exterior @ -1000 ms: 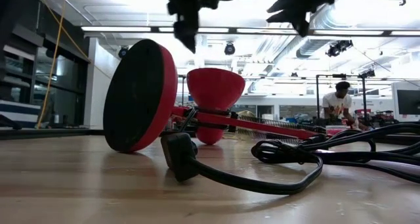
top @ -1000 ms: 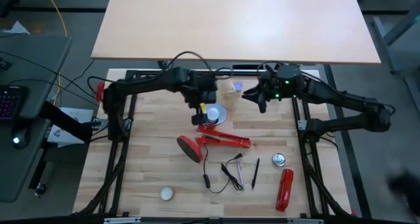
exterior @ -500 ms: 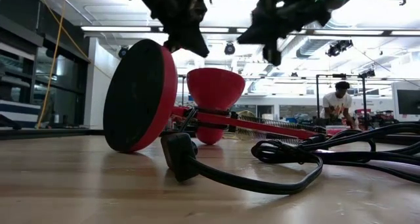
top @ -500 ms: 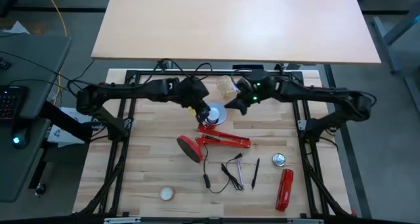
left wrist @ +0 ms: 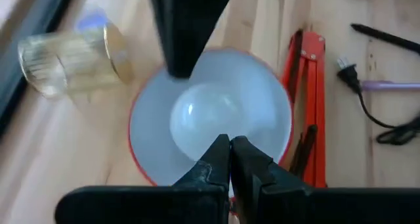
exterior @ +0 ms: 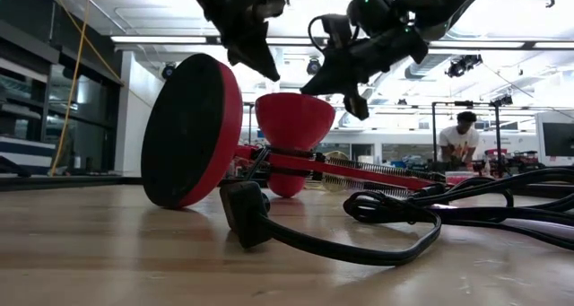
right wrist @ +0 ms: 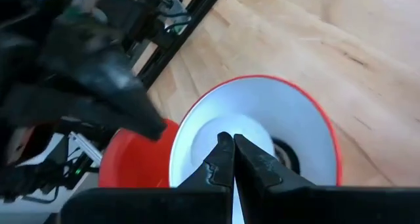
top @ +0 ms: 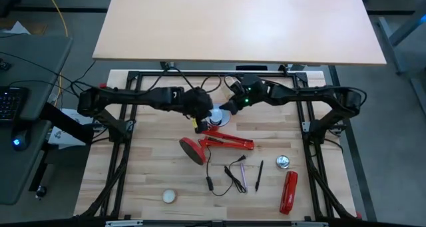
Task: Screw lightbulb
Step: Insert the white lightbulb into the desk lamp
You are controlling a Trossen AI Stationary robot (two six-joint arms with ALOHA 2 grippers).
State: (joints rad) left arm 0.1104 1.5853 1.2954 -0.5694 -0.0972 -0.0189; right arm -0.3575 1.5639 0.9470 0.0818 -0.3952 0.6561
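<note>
The lightbulb (left wrist: pixel 207 122) was seated base-down inside the white-lined shade (left wrist: pixel 266 99) of the red lamp (top: pixel 229 142), which lay on its side on the counter (top: pixel 153 164), its round base (top: pixel 192 150) at 7 o'clock from the shade. The left gripper (top: pixel 200 116) was positioned above the shade's 9 o'clock rim, its fingers (left wrist: pixel 213 159) pressed together and holding nothing. The right gripper (top: pixel 227 109) was positioned above the 2 o'clock rim, its fingers (right wrist: pixel 244 159) likewise closed and empty. A clear jar (left wrist: pixel 69 60) lay just beside the shade. A red stapler (top: pixel 289 191) lay well apart, toward 4 o'clock, and a black cord (top: pixel 229 174) lay toward 6 o'clock.
</note>
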